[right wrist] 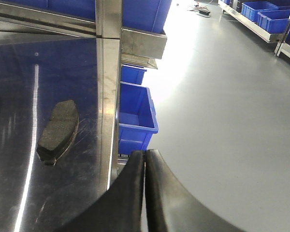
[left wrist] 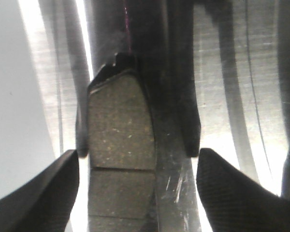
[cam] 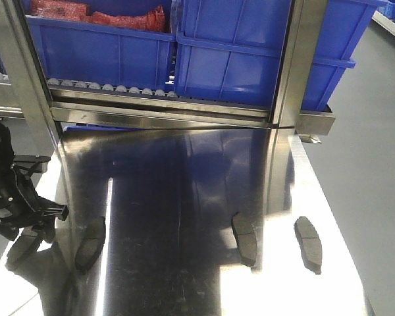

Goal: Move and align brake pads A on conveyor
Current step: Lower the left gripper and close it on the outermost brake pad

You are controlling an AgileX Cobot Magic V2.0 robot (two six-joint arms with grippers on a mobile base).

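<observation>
- Fingertips [left wrist: 43, 198] of the left gripper [left wrist: 137, 157] stand wide apart, one on each side of one of the brake pads A [left wrist: 121, 154], gripping nothing. This pad lies flat on the steel table [left wrist: 217, 96], closer to the fingertip on the left of the wrist view.
- Its long axis runs away from the wrist camera, across the closing line, so closing would pinch its long edges. I judge a small sideways centring is needed first.
- The right gripper [right wrist: 145, 193] is pressed closed on nothing beyond the table edge, with another pad [right wrist: 58, 130] lying toward the table's middle. The left arm is plainly nearer its pad.
- The front view shows a pad [cam: 90, 243] just beside the left arm, and two more [cam: 245, 238] [cam: 309, 243] well apart to the right.
- The conveyor appears at the top of the front view, but its direction cannot be told. The straddled pad's near end is cut off, and in the front view the arm and its shadow obscure it.
</observation>
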